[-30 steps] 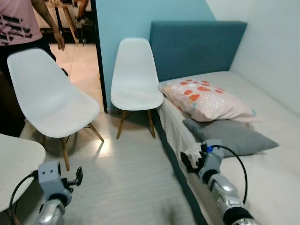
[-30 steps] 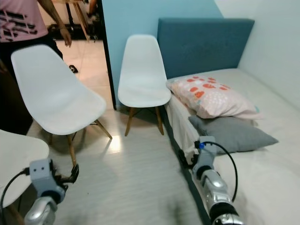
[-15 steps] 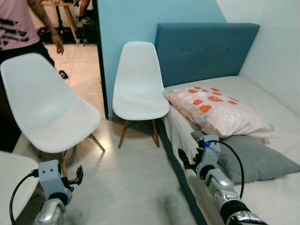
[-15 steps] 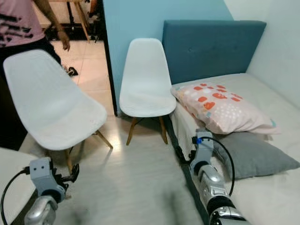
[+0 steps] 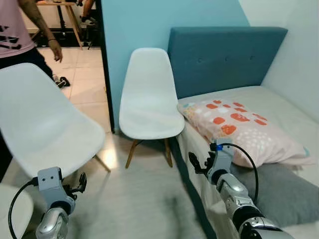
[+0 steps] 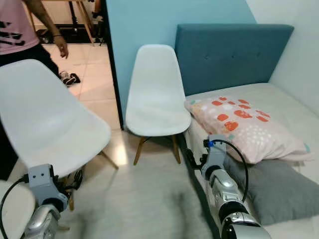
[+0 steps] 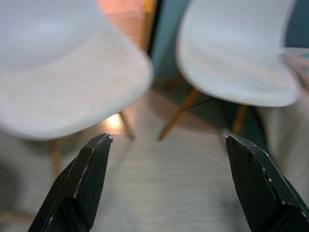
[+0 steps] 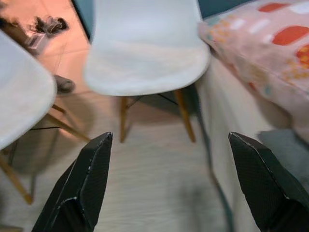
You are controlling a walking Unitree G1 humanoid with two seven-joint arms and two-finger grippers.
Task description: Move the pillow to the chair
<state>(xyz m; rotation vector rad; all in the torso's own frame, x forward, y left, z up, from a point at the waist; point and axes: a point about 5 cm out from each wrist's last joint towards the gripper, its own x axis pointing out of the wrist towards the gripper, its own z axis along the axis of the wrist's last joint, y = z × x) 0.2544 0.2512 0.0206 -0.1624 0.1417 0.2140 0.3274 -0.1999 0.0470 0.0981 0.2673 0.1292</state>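
A pink pillow [image 5: 246, 127] with orange and white spots lies on the bed, resting partly on a grey pillow [image 5: 289, 191]. A white chair [image 5: 149, 97] stands beside the bed's head end, against the blue wall. My right gripper [image 5: 195, 163] is held out low, open, just off the bed's side edge and short of the pink pillow [image 8: 263, 43]. My left gripper [image 5: 82, 183] is open, low over the floor, with nothing between its fingers [image 7: 79, 186].
A second white chair [image 5: 42, 127] stands close at my left, its seat over my left arm. A person [image 5: 20, 35] stands in the doorway at the back left. The blue headboard [image 5: 224, 57] backs the bed [image 5: 259, 97]. Light wooden floor [image 5: 144, 199] lies between chairs and bed.
The camera has moved forward: chairs, bed and pillows have grown and shifted. Both grippers stay open and held out as before.
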